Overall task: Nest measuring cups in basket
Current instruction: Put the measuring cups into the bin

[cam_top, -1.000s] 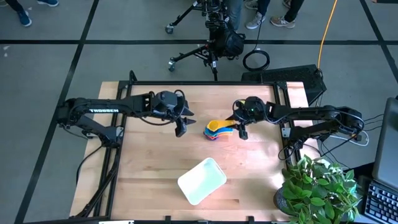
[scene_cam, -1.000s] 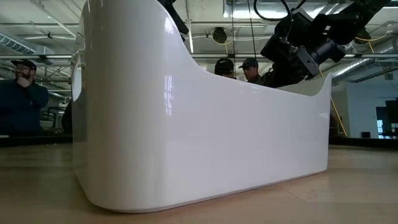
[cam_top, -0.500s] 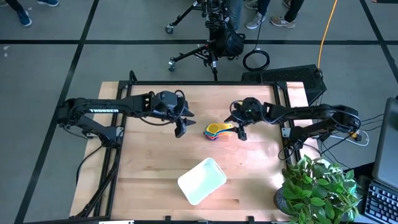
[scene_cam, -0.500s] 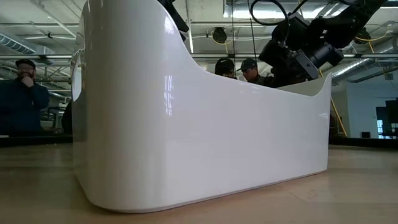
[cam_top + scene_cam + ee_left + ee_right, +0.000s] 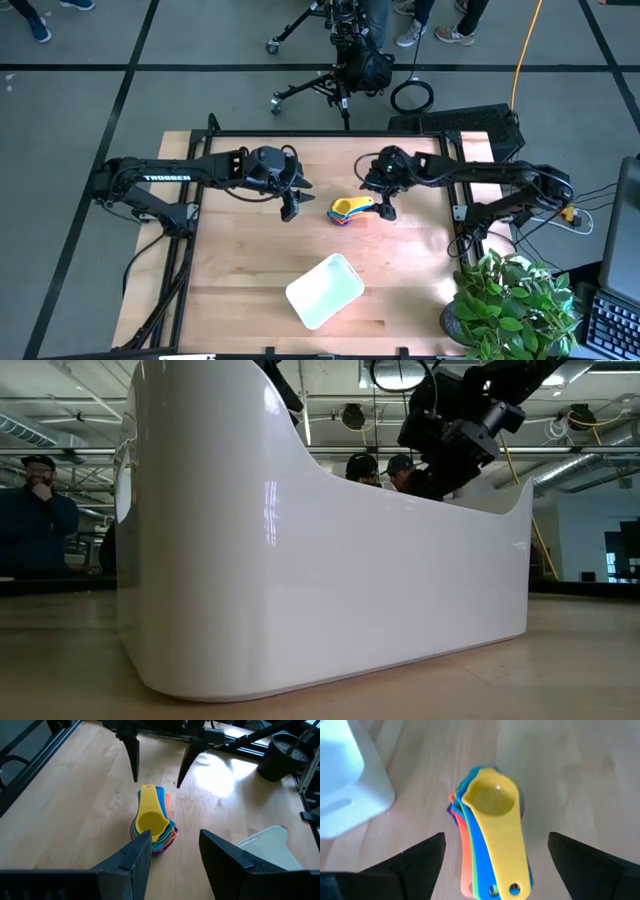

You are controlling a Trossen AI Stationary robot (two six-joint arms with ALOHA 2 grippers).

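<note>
The measuring cups (image 5: 350,210) sit nested in one stack on the wood table, yellow cup on top (image 5: 492,800). The stack rests on its bottom cup, with the handles (image 5: 502,870) fanned toward the table's right. My right gripper (image 5: 385,207) hovers open over the handle ends, one finger on either side (image 5: 496,840), touching nothing. My left gripper (image 5: 290,207) stands open just left of the stack (image 5: 152,822), also clear of it. The white basket (image 5: 324,290) lies nearer the front edge, with nothing in it that I can see.
A potted plant (image 5: 510,305) stands at the table's near right corner. The basket wall (image 5: 300,560) fills the low view, with people (image 5: 40,510) in the room behind. Bare wood lies between the cups and the basket.
My right gripper has opened and let go of the cups' handles. The stack of cups has stayed on the table where it was.
</note>
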